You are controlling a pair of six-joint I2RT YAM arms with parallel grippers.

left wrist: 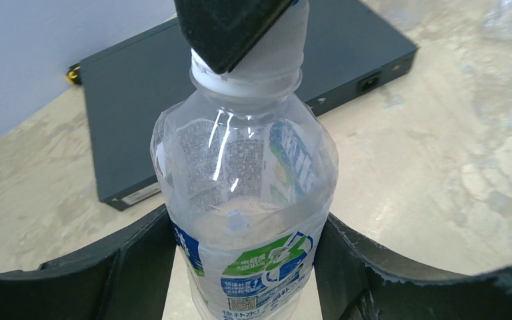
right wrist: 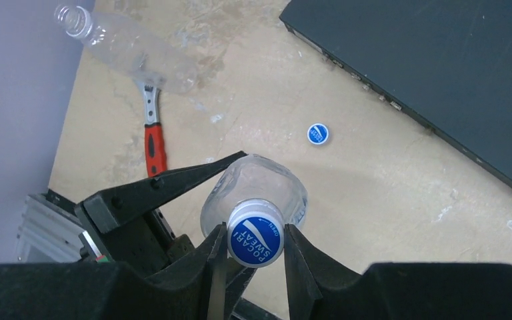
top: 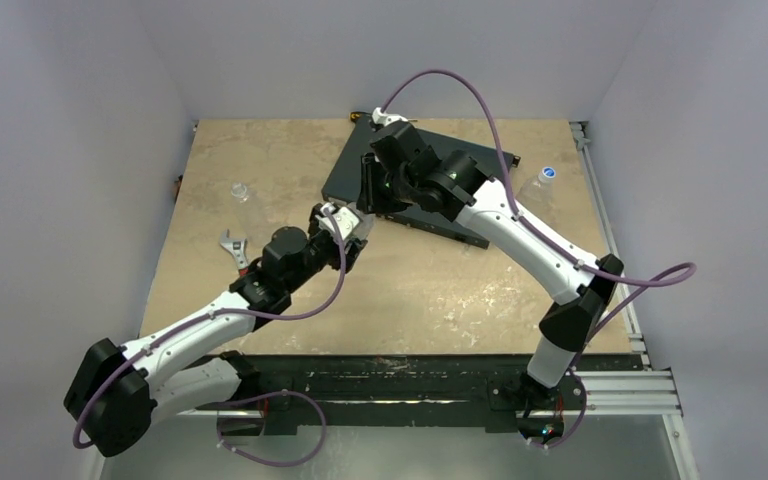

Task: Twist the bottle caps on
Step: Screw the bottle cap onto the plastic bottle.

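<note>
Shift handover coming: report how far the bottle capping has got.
Done: the far-right bottle looks capped. In hand: left claw grips a labelled bottle; right claw pinches its Pocari Sweat cap. Left: the open bottle and loose cap.

Your light is soft, even, from above; shadows on the table (top: 440, 290) are faint. White glare streaks the bottle (left wrist: 240, 200) in the left wrist view, whose far corner blurs.

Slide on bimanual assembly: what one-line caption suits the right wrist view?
Right hand grips a blue cap on the bottle held by the left hand; a spare cap lies nearby.
</note>
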